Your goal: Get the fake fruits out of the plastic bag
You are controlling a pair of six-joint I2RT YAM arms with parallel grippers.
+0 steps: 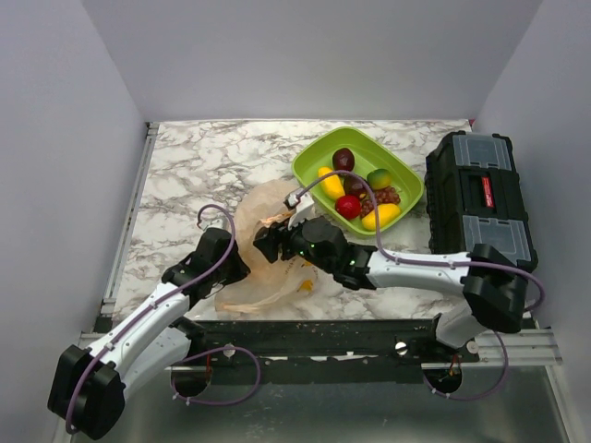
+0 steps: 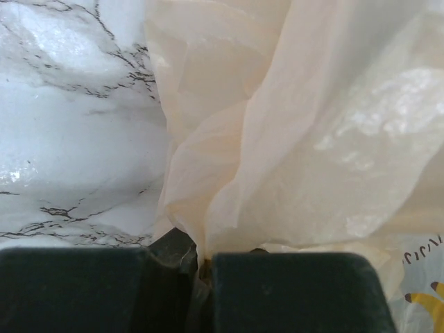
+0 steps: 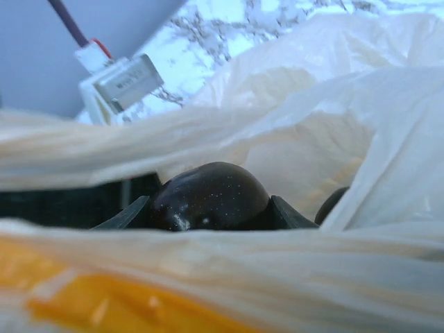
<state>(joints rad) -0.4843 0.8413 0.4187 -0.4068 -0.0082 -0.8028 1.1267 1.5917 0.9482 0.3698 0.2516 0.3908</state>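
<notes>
The plastic bag point(image 1: 263, 217) lies crumpled at centre-left of the top view, one fold pinched tight in the left gripper point(image 2: 201, 272). Other fake fruits point(image 1: 349, 205) sit in the green tray point(image 1: 309, 166), upper right. Inside the bag, the right gripper point(image 3: 208, 211) clasps a dark plum point(image 3: 208, 191), with film draped above and below it. On withdrawal that film could snag the fingers and drag the bag out of the pinch. The glossy plum could also slip free.

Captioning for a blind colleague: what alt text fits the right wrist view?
A dark glossy plum sits gripped between the right tool's fingers, inside folds of the translucent peach plastic bag. Marble table shows behind.
</notes>
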